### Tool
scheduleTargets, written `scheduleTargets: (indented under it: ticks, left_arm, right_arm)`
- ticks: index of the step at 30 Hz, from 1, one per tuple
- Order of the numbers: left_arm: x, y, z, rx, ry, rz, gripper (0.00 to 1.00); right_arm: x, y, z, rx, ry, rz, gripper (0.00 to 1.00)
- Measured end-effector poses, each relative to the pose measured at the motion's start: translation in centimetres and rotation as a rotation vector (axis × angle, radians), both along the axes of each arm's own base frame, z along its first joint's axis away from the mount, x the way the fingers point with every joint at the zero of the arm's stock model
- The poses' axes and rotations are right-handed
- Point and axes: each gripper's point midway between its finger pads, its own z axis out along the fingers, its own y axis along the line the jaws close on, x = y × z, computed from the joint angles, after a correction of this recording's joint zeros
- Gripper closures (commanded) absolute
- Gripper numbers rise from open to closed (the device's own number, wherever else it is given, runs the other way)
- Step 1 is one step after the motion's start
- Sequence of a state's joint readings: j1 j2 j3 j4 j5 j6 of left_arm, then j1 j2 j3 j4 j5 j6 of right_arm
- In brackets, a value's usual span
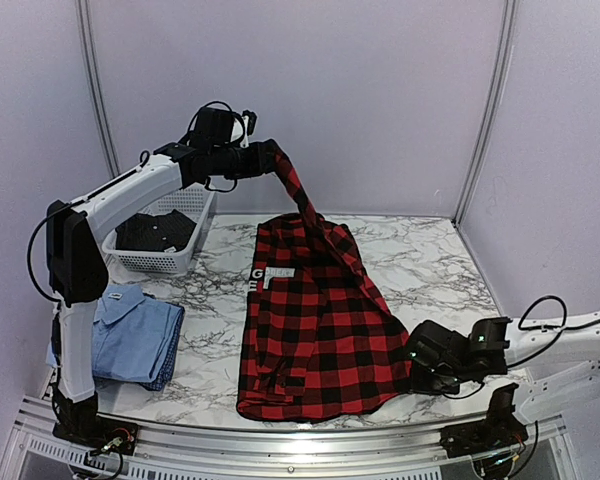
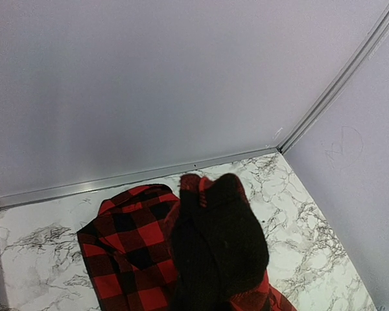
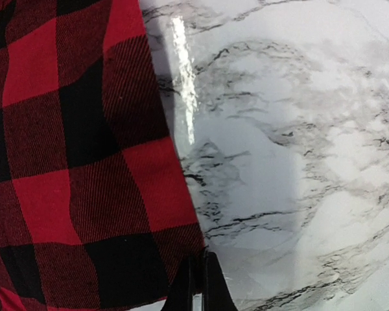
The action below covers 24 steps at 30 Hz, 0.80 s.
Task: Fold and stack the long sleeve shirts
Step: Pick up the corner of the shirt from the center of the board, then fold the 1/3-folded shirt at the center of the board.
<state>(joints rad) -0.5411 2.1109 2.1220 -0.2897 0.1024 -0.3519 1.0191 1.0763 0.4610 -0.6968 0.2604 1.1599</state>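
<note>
Close to me, on the right, the right gripper (image 1: 412, 368) is down low at the near right edge of the red-and-black flannel shirt (image 1: 310, 330). Its two fingers (image 3: 196, 285) are pressed tight together right on that edge, and it looks like they have pinched the cloth (I can't see cloth between them, so that part is my guess). On the near left, the light blue shirt (image 1: 135, 335) lies on the table (image 1: 430, 265) in a neat folded pile, so I think that one is done. The flannel shirt is spread out in the middle of the table, with its white letters (image 1: 272, 275) showing. It is not fully folded yet. Farther back and up high, the left gripper (image 1: 263, 160) is closed on one sleeve (image 1: 305, 205), which hangs from it down to the shirt. At the far left sits a white basket (image 1: 155, 262) with something dark inside. So about half the job looks done. The flannel needs its right sleeve and side folded in, and then it has to go on the blue one.
</note>
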Motion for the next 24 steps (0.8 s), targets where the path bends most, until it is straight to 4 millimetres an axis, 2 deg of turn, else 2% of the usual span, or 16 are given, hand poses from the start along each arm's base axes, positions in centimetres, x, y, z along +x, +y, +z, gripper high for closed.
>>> scheduleTargets:
  ticks: [5,8,12,15,18,24]
  left_arm:
    - [0.1,0.0,1.0,-0.011,-0.018,0.000,1.00]
    - [0.3,0.3,2.6,-0.029,-0.048,0.005,1.00]
    - [0.8,1.0,4.7,-0.056,-0.095,0.015,1.00]
    - [1.2,1.4,5.2,-0.066,-0.110,0.020,1.00]
    - [1.5,2.0,5.2,-0.065,-0.113,0.027,1.00]
    - [2.4,3.6,5.3,-0.060,-0.122,0.043,1.00]
  right_arm:
    - [0.0,-0.4,0.9,-0.039,0.007,0.012,1.00]
    - [0.7,0.5,3.1,-0.034,-0.020,0.032,1.00]
    - [1.6,3.0,6.4,0.008,-0.079,0.095,1.00]
    - [1.7,5.1,7.7,0.016,-0.097,0.175,1.00]
    - [1.8,7.3,8.2,0.025,-0.097,0.259,1.00]
    - [1.9,12.1,7.2,0.083,-0.071,0.419,1.00]
